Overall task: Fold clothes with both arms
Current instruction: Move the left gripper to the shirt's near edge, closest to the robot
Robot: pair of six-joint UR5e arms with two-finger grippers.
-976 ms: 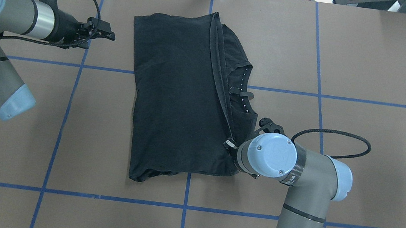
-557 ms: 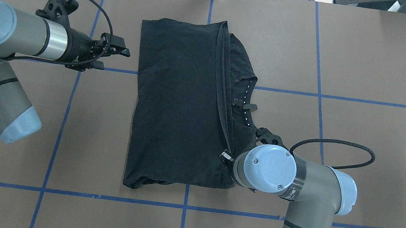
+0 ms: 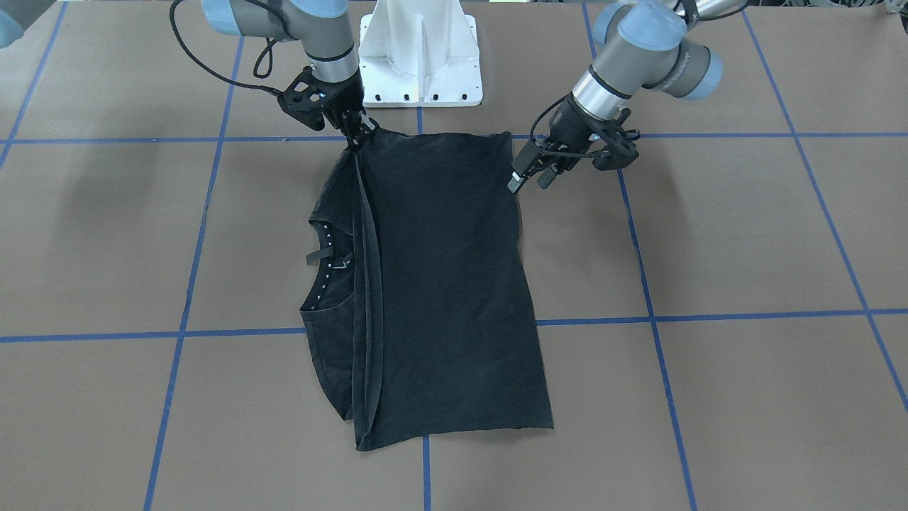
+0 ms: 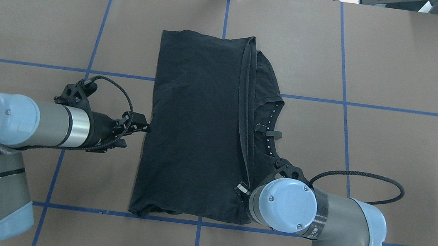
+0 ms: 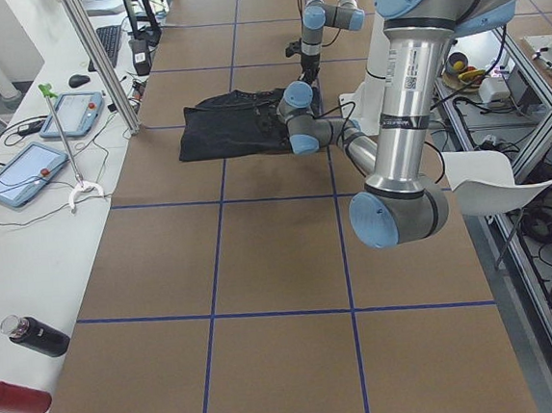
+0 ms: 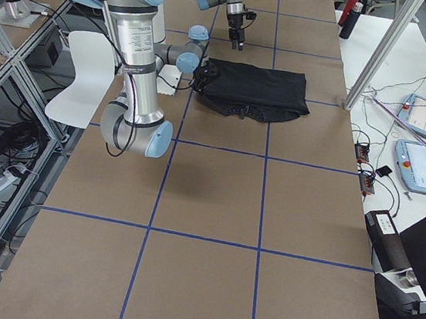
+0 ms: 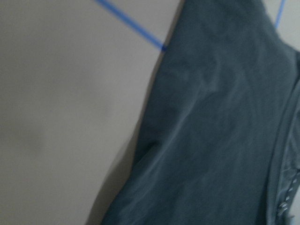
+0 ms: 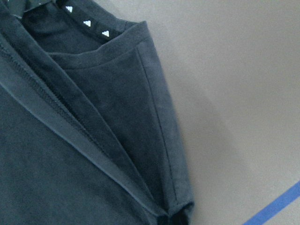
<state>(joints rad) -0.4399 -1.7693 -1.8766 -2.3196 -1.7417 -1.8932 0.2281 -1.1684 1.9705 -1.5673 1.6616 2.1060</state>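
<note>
The black T-shirt (image 4: 193, 128) lies folded lengthwise on the brown table, its collar with small white marks (image 4: 271, 125) showing at the right; the graphic is hidden. My right gripper (image 4: 242, 188) is shut on the shirt's near right corner, and it pinches that corner in the front view (image 3: 357, 135). My left gripper (image 4: 138, 129) is open and empty, just off the shirt's left edge, also seen in the front view (image 3: 528, 179). The left wrist view shows the shirt's edge (image 7: 215, 140); the right wrist view shows the collar and folded layers (image 8: 70, 154).
The white pedestal base (image 3: 420, 50) stands at the near table edge behind the shirt. Blue tape lines (image 4: 342, 102) grid the table. A side bench holds tablets (image 5: 22, 176) and bottles (image 5: 36, 336) beyond the far edge.
The left arm has swung from the shirt's far left corner toward the robot, along the left edge. The right gripper has dragged the shirt nearer the robot, skewing it slightly.
</note>
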